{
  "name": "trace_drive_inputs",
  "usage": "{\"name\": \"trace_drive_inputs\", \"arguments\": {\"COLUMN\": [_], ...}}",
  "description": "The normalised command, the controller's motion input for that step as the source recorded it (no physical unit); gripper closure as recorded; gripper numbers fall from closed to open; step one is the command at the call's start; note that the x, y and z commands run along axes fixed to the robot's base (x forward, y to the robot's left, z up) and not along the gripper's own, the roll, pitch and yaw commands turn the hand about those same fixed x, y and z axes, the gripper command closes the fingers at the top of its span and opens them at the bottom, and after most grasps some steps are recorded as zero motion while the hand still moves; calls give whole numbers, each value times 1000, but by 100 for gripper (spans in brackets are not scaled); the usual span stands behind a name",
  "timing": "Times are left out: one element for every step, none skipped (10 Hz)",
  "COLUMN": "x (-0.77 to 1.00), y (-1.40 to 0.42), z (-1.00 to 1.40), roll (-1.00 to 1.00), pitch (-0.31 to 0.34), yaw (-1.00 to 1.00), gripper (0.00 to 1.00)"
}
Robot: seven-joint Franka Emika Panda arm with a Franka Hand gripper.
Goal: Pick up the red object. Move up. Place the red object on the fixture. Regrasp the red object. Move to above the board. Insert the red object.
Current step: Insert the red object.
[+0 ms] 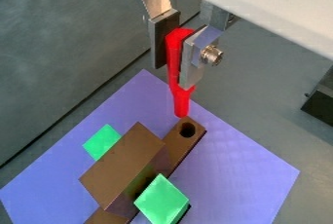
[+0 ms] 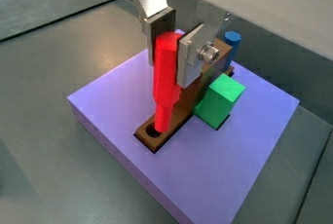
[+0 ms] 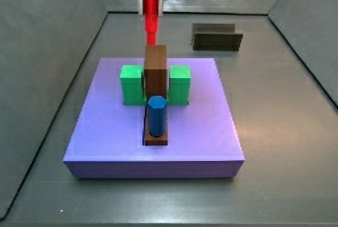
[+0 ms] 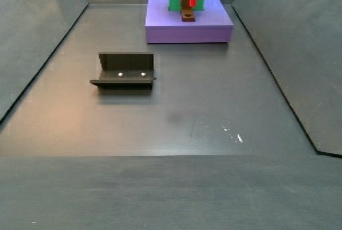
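Wrist views both show the gripper above the large flat purple board, its silver fingers clamped on the thin red cylindrical peg. Upright, the peg's lower tip sits at the hole in the board's brown bar, clear of the green blocks.

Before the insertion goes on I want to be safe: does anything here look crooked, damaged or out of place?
Nothing stands out. The gripper holds the thin red cylindrical peg upright above the hole in the brown bar on the flat purple board. The green blocks and blue cylinder stand straight.
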Motion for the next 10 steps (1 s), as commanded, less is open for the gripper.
{"name": "trace_drive_inputs", "arguments": {"x": [0,0,0,51,177,220,226,197,149,40], "y": [0,0,0,-49,0,0,0,0,0,0], "z": [-146,-114,-129,-111,-109,-129,-149,-114,-97,-100], "roll": [-60,-53,-70,-101,-106,-90,-81,-66,-54,-36], "pitch": [-23,-4,-10,0,0,0,0,0,0,0], "yaw": [3,9,6,0,9,40,54,49,31,34], "gripper": [100,100,100,100,100,100,100,100,100,100]}}
